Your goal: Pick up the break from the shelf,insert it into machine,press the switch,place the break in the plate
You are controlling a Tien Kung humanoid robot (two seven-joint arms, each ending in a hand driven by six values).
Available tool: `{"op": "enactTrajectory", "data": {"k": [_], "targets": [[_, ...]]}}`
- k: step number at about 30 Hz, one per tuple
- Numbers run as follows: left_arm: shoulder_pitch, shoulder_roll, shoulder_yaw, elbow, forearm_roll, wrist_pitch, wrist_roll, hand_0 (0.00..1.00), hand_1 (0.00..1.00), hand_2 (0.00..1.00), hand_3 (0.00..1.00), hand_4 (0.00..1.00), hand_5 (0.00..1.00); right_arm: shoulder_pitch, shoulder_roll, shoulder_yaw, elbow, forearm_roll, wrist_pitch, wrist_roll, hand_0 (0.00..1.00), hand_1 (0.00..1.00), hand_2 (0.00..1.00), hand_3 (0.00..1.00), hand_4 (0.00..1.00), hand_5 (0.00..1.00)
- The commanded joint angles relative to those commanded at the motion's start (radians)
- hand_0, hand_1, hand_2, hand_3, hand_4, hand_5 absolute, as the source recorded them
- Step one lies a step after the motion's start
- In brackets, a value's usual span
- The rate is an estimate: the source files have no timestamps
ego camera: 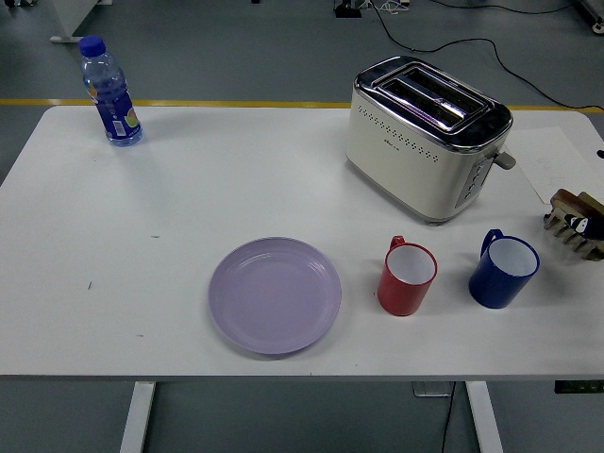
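Head view shows the bread rack (pixel 576 223) at the right edge, right of the blue mug (pixel 504 271), with only black specks of the right hand (pixel 598 154) above it; finger state cannot be told. Toaster (pixel 427 137) sits upper left of the rack, purple plate (pixel 275 294) lower centre; the right arm looks nearer.

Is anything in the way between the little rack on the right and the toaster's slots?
No, nothing visible blocks it. Between the rack and the toaster there is only bare table and a flat sheet of paper. The blue mug stands nearer the front edge, off that path.
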Motion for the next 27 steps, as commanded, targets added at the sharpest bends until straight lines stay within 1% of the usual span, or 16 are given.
{"op": "enactTrajectory", "data": {"k": [4, 5, 10, 11, 14, 16, 17, 22, 23, 27], "targets": [[0.002, 0.0, -0.003, 0.0, 0.007, -0.002, 0.001, 0.673, 0.688, 0.676, 0.553, 0.285, 0.881, 0.016, 0.009, -0.014, -0.028, 0.022, 0.009, -0.024, 0.945, 0.899, 0.941, 0.981, 0.857, 0.294], [0.003, 0.0, -0.001, 0.0, 0.006, -0.002, 0.001, 0.673, 0.688, 0.675, 0.554, 0.285, 0.882, 0.018, 0.013, -0.016, -0.032, 0.032, 0.011, -0.029, 0.926, 0.882, 0.926, 0.948, 0.846, 0.301], [0.006, 0.0, -0.002, 0.0, 0.003, -0.002, 0.001, 0.673, 0.688, 0.675, 0.554, 0.285, 0.882, 0.035, 0.022, -0.031, -0.05, 0.048, 0.003, -0.048, 0.926, 0.882, 0.926, 0.948, 0.846, 0.301], [0.006, 0.0, -0.002, 0.0, 0.003, -0.002, 0.001, 0.673, 0.688, 0.676, 0.553, 0.284, 0.882, 0.035, 0.022, -0.031, -0.05, 0.048, 0.003, -0.048, 0.856, 0.823, 0.855, 0.883, 0.814, 0.286], [0.007, 0.001, -0.005, 0.0, 0.011, -0.005, 0.003, 0.673, 0.688, 0.676, 0.553, 0.284, 0.882, 0.068, 0.033, -0.051, -0.089, 0.044, -0.04, -0.059, 0.856, 0.823, 0.855, 0.883, 0.814, 0.286], [0.006, 0.002, -0.002, 0.0, 0.008, -0.006, 0.002, 0.673, 0.688, 0.676, 0.553, 0.284, 0.882, 0.08, 0.038, -0.056, -0.105, 0.03, -0.05, -0.059, 0.856, 0.823, 0.855, 0.883, 0.814, 0.286], [0.005, 0.003, -0.001, 0.0, 0.006, -0.006, 0.002, 0.673, 0.688, 0.676, 0.553, 0.285, 0.882, 0.085, 0.04, -0.059, -0.113, 0.025, -0.049, -0.062, 0.739, 0.72, 0.728, 0.782, 0.678, 0.189], [0.0, 0.004, 0.004, 0.0, -0.005, -0.005, 0.001, 0.673, 0.688, 0.676, 0.553, 0.285, 0.882, 0.103, 0.047, -0.066, -0.143, 0.016, -0.06, -0.074, 0.739, 0.72, 0.728, 0.782, 0.678, 0.189], [-0.001, 0.005, 0.004, 0.0, -0.007, -0.005, 0.001, 0.673, 0.689, 0.676, 0.553, 0.285, 0.882, 0.107, 0.049, -0.068, -0.15, 0.013, -0.06, -0.075, 0.675, 0.664, 0.668, 0.741, 0.682, 0.217], [-0.002, 0.004, 0.004, 0.0, -0.009, -0.004, 0.001, 0.673, 0.689, 0.676, 0.553, 0.285, 0.882, 0.123, 0.058, -0.07, -0.175, 0.003, -0.064, -0.08, 0.675, 0.664, 0.668, 0.741, 0.682, 0.217]]}}
